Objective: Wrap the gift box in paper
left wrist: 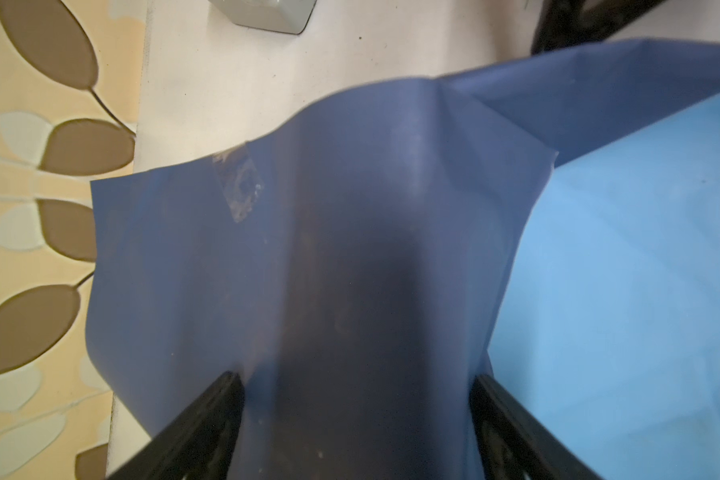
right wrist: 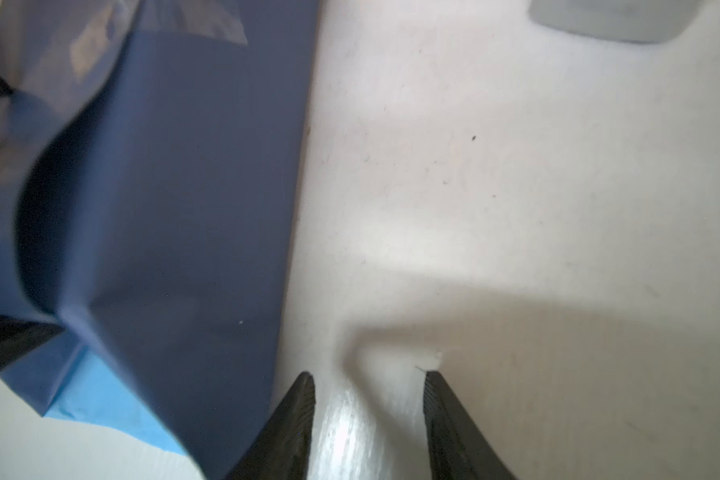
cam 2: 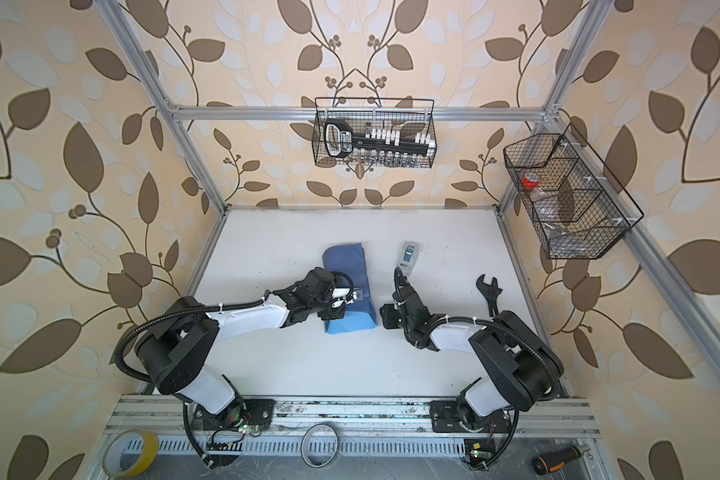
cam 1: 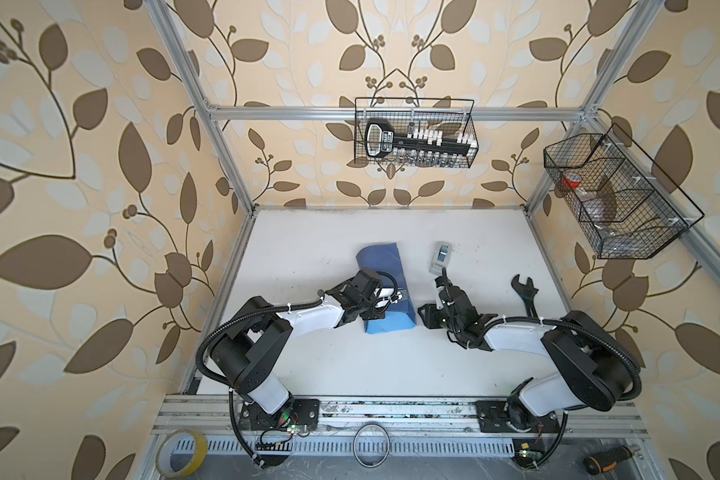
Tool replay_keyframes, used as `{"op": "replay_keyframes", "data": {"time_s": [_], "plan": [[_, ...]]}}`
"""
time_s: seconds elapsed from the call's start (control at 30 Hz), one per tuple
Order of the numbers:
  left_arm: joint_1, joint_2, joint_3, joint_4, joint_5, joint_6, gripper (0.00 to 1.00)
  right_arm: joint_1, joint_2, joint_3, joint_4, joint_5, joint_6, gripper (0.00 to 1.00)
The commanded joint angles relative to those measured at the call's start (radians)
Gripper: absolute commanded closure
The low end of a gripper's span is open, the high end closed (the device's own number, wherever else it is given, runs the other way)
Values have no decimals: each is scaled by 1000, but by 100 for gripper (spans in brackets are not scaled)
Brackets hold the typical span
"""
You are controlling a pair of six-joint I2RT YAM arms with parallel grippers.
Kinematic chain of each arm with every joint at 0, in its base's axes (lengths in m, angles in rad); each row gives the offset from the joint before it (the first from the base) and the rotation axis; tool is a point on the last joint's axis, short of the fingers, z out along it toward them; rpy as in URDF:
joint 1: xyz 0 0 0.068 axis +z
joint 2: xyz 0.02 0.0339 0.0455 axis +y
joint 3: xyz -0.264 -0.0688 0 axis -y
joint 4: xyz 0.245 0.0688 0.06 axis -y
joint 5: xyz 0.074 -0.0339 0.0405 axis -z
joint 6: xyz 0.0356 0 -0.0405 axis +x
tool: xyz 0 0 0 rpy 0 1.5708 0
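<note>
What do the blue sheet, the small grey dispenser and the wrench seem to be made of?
The paper: thin matte paper, perhaps coated; it creases and drapes, darker one side. The tape dispenser: smooth grey plastic, probably, with rounded corners. The wrench: likely metal, dark matte finish; too small to confirm.

The paper lies bundled about mid-tabletop, running front to back. The left claw reaches in from the left onto its nearer half, one finger on either side of a hump in the sheet. Just right of the paper, the right claw hangs over bare tabletop. Behind that claw sits a tape dispenser, and farther right, near the edge, a wrench. A back basket hangs on the rear rail, a side basket on the right-hand one.
</note>
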Motion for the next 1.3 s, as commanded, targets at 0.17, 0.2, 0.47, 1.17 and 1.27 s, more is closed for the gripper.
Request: {"op": "replay_keyframes", "data": {"time_s": [0.17, 0.2, 0.47, 1.17, 1.27], "plan": [[-9, 12, 23, -7, 2, 65, 13, 38, 22, 20, 79, -54, 18, 58], [-8, 14, 24, -9, 4, 65, 14, 40, 23, 20, 85, -59, 21, 58], [-9, 21, 31, -29, -2, 68, 13, 52, 22, 11, 121, -71, 31, 60], [-8, 32, 49, -79, 4, 80, 12, 63, 57, 17, 209, -112, 53, 65], [-10, 32, 52, -91, 9, 82, 12, 66, 63, 16, 225, -113, 63, 66]]}}
